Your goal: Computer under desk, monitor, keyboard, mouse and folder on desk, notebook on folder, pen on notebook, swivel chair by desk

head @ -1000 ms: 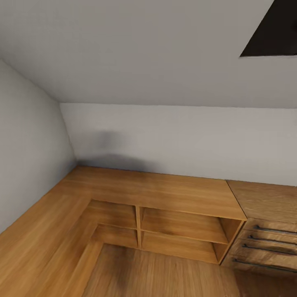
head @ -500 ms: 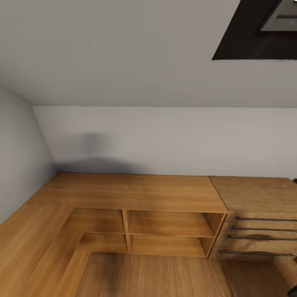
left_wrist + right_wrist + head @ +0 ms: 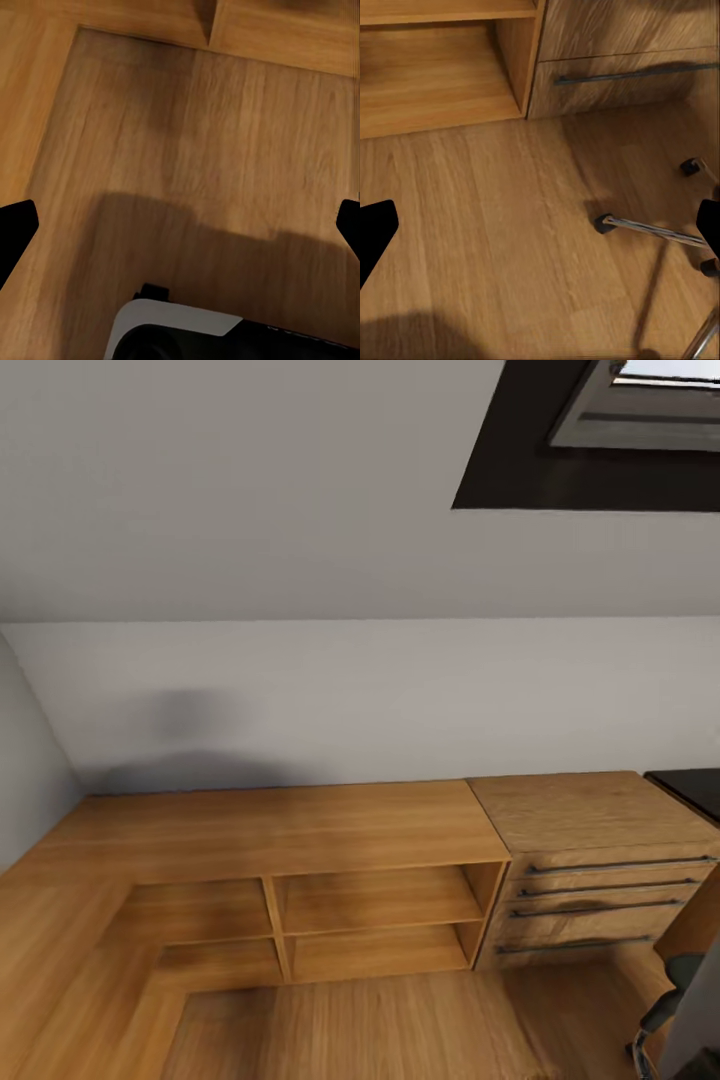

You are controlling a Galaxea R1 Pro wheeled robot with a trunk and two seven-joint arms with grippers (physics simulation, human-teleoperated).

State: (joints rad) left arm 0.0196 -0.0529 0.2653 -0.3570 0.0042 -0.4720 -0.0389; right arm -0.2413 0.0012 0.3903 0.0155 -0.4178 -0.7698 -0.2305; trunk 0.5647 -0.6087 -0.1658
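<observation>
The head camera has swung to the right since a second ago: the low wooden shelf unit [image 3: 300, 880] has slid leftward across the picture, and the corner of the grey walls is now almost out at the left edge. The wooden drawer chest [image 3: 590, 870], cut off at the right edge before, now shows whole, with its dark bar handles. The dark-framed skylight [image 3: 600, 440] in the sloped ceiling takes up far more of the upper right, and its pale pane has come into sight. Two new things appear at the right edge: a black corner of the desk [image 3: 695, 788] just beside the chest, and low down a dark armrest of the swivel chair [image 3: 672, 1000].

In the right wrist view, chrome legs of the chair's base [image 3: 656, 231] with black casters stand on the light wood floor [image 3: 495, 225], near the foot of the chest and shelf.

The left gripper [image 3: 180, 221] hangs over bare floor with its black fingertips [image 3: 15, 229] at opposite edges of the picture, spread wide and holding nothing. The right gripper [image 3: 540, 229] is likewise wide apart and holds nothing.
</observation>
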